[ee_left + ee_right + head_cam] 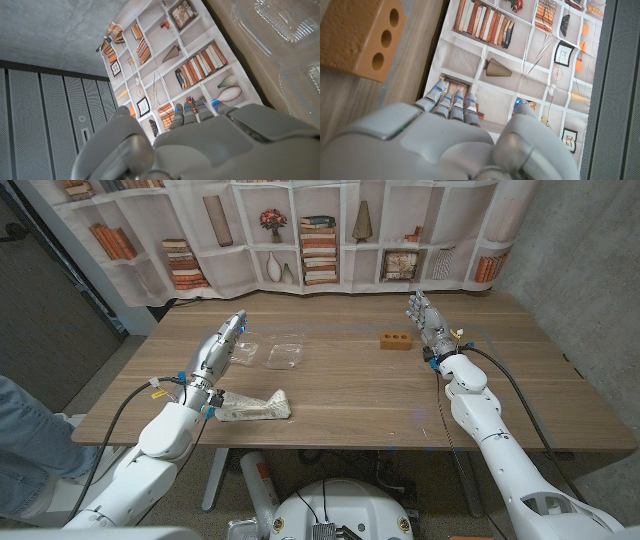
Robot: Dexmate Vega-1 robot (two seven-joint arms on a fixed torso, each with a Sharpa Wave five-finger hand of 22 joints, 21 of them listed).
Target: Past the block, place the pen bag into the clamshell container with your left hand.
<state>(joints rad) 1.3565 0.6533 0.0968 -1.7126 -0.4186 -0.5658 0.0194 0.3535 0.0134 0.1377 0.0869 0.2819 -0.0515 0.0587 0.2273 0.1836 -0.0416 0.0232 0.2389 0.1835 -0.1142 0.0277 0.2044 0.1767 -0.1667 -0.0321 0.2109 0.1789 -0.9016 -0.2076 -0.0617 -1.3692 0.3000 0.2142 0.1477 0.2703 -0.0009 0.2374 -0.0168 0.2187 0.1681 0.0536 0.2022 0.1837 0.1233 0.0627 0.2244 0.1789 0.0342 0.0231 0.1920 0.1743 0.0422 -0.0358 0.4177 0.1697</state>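
The pen bag (253, 408) lies on the wooden surface (350, 390), near its front edge. It sits just beside the left wrist, at about 5 o'clock from the left hand (222, 346). That hand holds nothing, and its fingers reach out straight toward the far side of the table, with the clear clamshell container (271, 352) lying open at its 3 o'clock. The brown block (395, 340) with three holes sits at 9 o'clock from the right hand (427, 320). That hand holds nothing too, fingers straight.

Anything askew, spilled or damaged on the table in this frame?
Nothing stands out. The pen bag lies intact near the table's front edge, the clear clamshell container sits open beyond it, and the block rests apart, near the right hand.
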